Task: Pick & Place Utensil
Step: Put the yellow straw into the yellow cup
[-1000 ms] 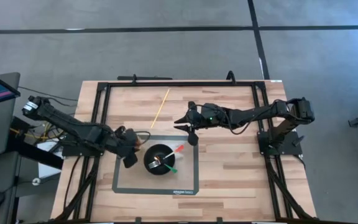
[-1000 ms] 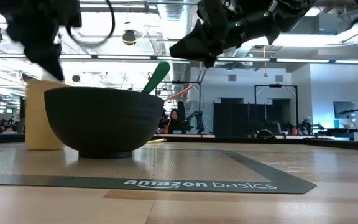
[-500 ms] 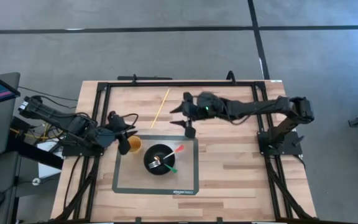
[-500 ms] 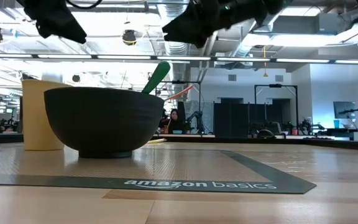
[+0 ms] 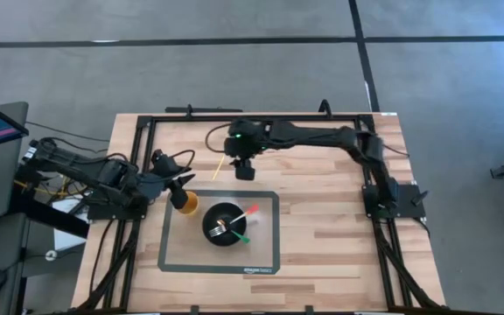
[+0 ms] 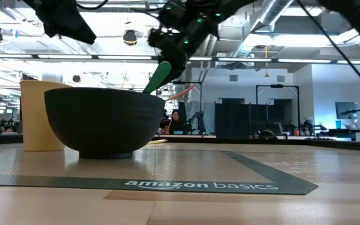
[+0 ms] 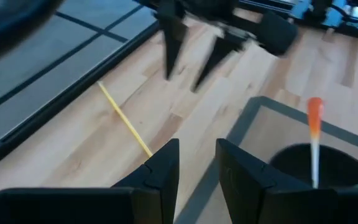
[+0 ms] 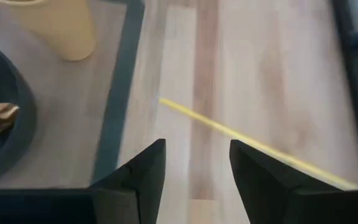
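Note:
A thin yellow stick (image 5: pixel 220 166) lies flat on the wood beyond the grey mat (image 5: pixel 274 262); it also shows in the wrist views (image 8: pixel 241 143) (image 7: pixel 123 121). My right gripper (image 5: pixel 244 170) (image 8: pixel 197 168) hovers open above it, fingers pointing down beside its near end (image 7: pixel 179 84). A black bowl (image 5: pixel 224 229) on the mat holds a red-handled fork and a green-handled utensil. A yellow cup (image 5: pixel 188 203) stands upright left of the bowl. My left gripper (image 5: pixel 175 184) (image 7: pixel 197 162) is open, raised just left of the cup.
A black metal frame (image 5: pixel 140 166) runs around the work area, with rails along the left, far and right sides. Bare wood lies right of the mat (image 5: pixel 331 227). In the low view, the room behind shows a person far off (image 6: pixel 175 119).
My right gripper has swung from above the mat's far edge toward the table's left and far side, ending over the yellow stick. My left gripper has risen and moved toward the far side from above the yellow cup, which now stands uncovered.

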